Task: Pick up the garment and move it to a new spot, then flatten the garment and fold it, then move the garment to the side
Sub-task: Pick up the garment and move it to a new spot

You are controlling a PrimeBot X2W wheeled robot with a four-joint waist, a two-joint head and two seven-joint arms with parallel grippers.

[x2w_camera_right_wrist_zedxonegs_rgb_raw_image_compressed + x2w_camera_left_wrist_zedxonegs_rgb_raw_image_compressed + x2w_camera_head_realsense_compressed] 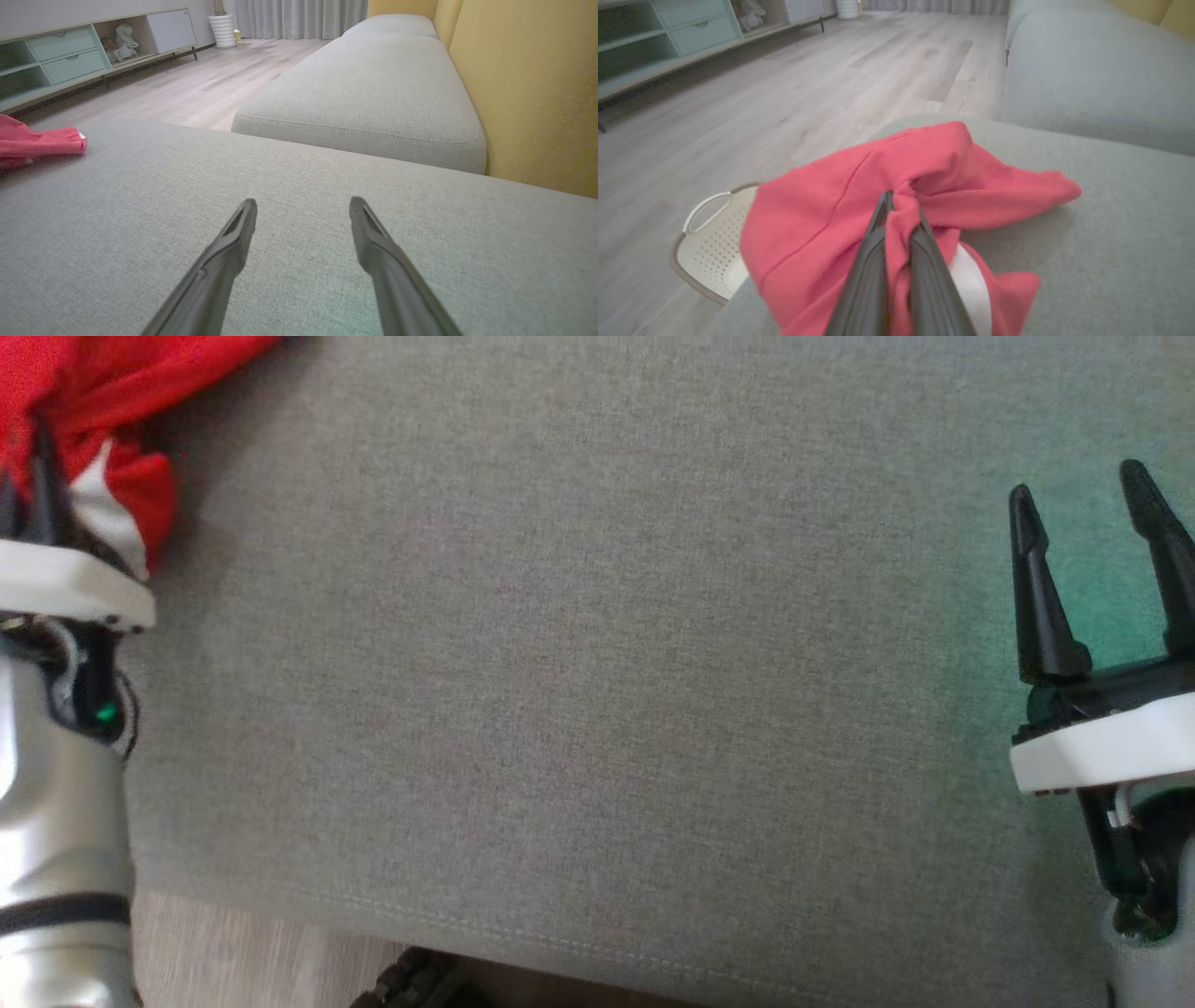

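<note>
We grip the garment (817, 219) at the cushion's (597, 663) far-left corner.
Our left fingers (871, 252) clamp a red fold; next, we judge, comes a lift and carry toward the middle; our right fingers (1041, 588) stand apart.

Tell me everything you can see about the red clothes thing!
The garment is soft-looking red cloth with a white part, crumpled in a heap near the edge of the grey cushion. The left gripper is shut on a bunched fold in its middle. One end lies stretched out on the cushion.
</note>
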